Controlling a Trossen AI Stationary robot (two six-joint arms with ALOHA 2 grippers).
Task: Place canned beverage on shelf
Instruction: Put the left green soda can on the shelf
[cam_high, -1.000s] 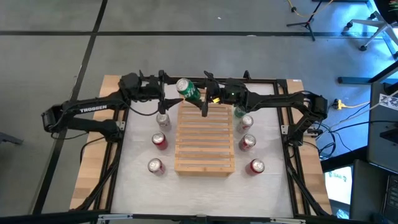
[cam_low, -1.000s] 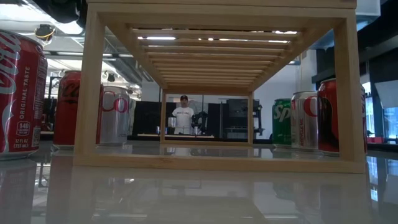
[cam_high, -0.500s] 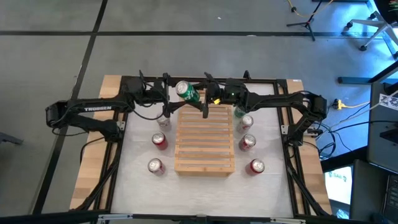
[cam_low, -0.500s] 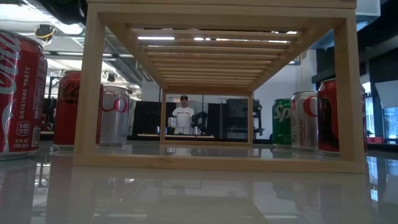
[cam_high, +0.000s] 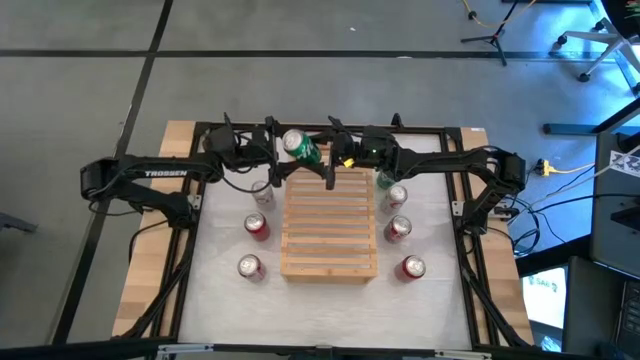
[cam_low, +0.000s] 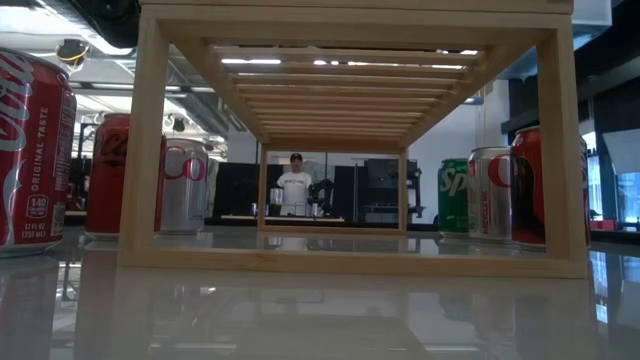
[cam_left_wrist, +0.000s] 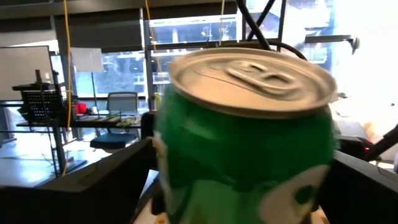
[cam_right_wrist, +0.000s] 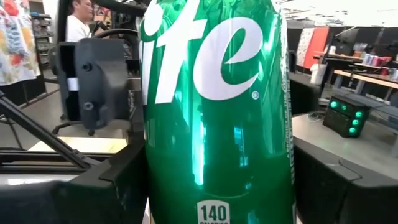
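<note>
While your right gripper (cam_high: 318, 160) clamps the green can (cam_high: 301, 146) above the shelf's far edge, your left gripper (cam_high: 272, 160) stands spread wide beside it.

Look at the high view and you find the green can tilted, its silver top turned toward the left arm, at the far end of the shelf (cam_high: 329, 225); whether it touches the slats cannot be told. In your right wrist view the can (cam_right_wrist: 217, 106) fills the gap between both dark fingers (cam_right_wrist: 118, 180), pinched at its sides. In your left wrist view the can's top (cam_left_wrist: 249, 78) sits between the parted fingers (cam_left_wrist: 102, 180), which do not press it. On the white table (cam_high: 330, 300) you have three cans left of the shelf, with a red can (cam_high: 257, 226) in the middle, and more cans along its right.
</note>
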